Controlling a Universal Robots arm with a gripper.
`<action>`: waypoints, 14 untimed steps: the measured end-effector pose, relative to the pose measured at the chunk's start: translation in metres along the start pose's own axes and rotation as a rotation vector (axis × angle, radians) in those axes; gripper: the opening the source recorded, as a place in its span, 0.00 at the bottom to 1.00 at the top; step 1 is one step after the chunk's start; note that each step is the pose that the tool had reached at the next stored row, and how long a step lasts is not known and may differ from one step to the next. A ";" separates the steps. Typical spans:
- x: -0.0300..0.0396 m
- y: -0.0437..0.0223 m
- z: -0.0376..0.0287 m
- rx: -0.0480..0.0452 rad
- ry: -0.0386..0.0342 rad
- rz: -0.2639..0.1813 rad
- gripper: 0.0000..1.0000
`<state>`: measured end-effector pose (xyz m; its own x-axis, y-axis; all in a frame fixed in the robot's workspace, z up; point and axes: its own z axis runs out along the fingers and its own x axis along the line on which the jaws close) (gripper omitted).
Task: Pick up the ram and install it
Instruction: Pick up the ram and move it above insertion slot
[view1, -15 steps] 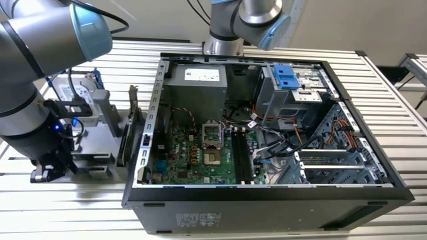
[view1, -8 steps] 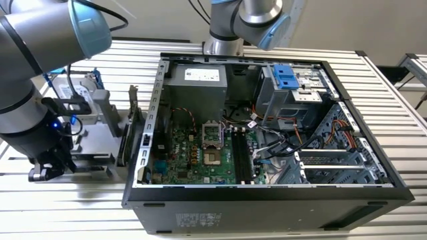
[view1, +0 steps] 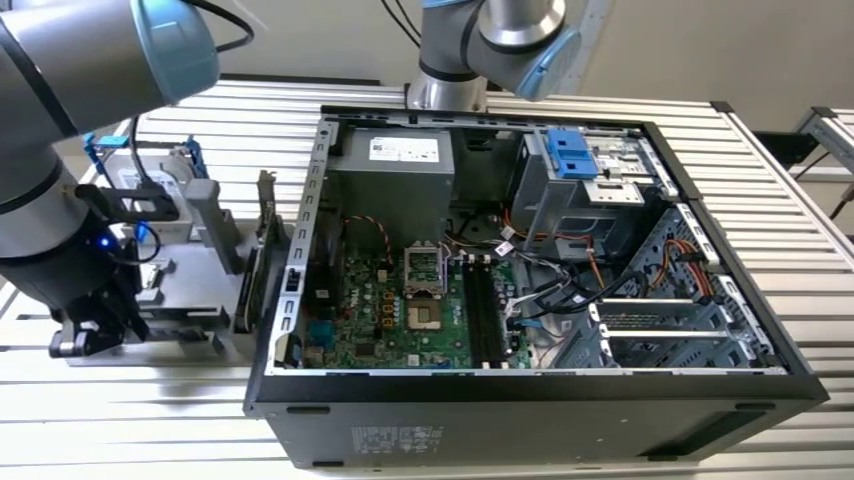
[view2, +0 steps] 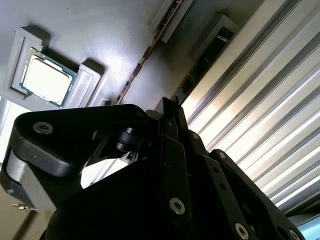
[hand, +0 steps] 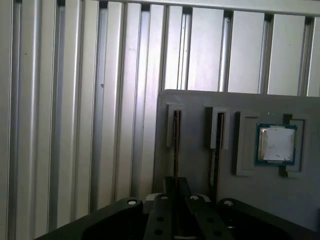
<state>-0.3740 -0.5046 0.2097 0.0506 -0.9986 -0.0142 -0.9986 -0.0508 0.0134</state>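
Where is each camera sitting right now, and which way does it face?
Exterior view: high, off the arm, looking down on the open computer case and slatted table; the arm and gripper show at the exterior view's left.
First wrist view: on the wrist, looking past the gripper at the grey holder.
Second wrist view: on the wrist, facing the holder across the gripper's body.
Shared: both wrist views show the holder's processor.

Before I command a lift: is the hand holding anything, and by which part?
Cannot tell. The hand sits at the ram standing in the gray holder; any grip on it is hidden.
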 end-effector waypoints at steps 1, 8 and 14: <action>0.0000 0.0000 -0.0013 0.0000 0.0000 0.000 0.00; -0.0002 0.0003 -0.0101 0.0000 0.0000 0.000 0.00; -0.0002 0.0003 -0.0171 0.0000 0.0000 0.000 0.00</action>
<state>-0.3741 -0.5046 0.2268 0.0506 -0.9986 -0.0142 -0.9986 -0.0508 0.0134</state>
